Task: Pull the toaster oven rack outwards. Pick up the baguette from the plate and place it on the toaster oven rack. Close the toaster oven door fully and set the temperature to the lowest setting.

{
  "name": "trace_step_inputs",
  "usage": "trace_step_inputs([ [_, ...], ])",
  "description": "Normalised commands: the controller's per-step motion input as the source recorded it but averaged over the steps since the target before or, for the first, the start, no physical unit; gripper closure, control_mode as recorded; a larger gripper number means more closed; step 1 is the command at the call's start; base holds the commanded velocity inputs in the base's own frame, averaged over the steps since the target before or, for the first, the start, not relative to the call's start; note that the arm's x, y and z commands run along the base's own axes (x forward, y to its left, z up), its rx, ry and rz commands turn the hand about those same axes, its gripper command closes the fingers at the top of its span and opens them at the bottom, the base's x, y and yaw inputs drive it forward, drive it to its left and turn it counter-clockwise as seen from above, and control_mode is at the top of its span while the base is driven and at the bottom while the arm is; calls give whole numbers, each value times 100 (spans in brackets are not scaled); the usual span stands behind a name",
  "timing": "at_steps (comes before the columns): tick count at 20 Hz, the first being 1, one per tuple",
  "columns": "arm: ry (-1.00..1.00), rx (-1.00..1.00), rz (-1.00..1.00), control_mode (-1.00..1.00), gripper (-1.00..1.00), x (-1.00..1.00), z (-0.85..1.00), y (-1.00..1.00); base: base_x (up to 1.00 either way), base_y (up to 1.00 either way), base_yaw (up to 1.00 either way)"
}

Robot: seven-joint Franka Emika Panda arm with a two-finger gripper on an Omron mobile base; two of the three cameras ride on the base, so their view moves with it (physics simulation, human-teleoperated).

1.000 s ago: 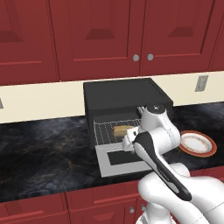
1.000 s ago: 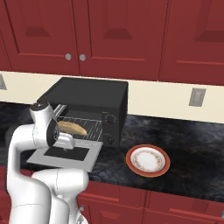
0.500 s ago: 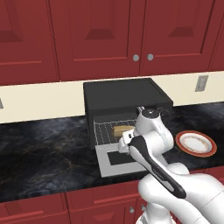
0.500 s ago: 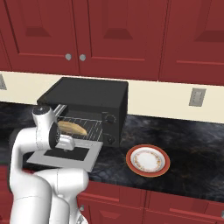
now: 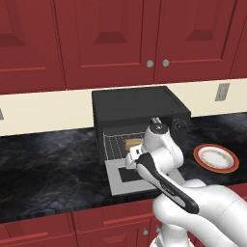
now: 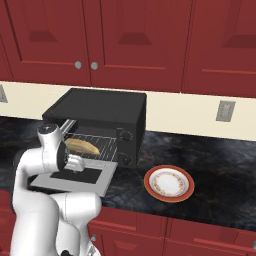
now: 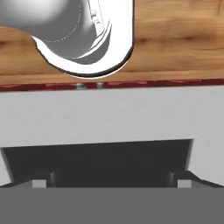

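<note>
Baguette (image 6: 82,146) on rack (image 6: 102,150); tool (image 6: 75,163) spread wide above lowered door (image 6: 95,178).

A black toaster oven (image 6: 102,117) sits on a dark marble counter (image 6: 215,175) beneath red cabinets (image 6: 135,40), its grey door (image 6: 75,178) folded down flat toward the camera and its wire rack (image 6: 97,150) drawn part-way out of the cavity. A golden baguette (image 6: 82,146) lies on the rack, while a white robot arm (image 6: 42,172) bends across the oven's left front, its hand (image 6: 75,163) low over the door. To the right of the oven, apart from it, rests a white plate (image 6: 169,183) with an orange-red rim, and a wall outlet (image 6: 225,111) shows on the cream backsplash above.
</note>
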Motion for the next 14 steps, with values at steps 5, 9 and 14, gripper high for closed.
trace_step_inputs([
  [5, 0, 0, 0, -100, -100, 17, -12, 0, 0, 0, 0],
  [9, 0, 0, 0, -100, -100, 11, -17, 0, 0, 0, 0],
  [14, 0, 0, 0, -100, -100, 11, -21, 0, 0, 0, 0],
])
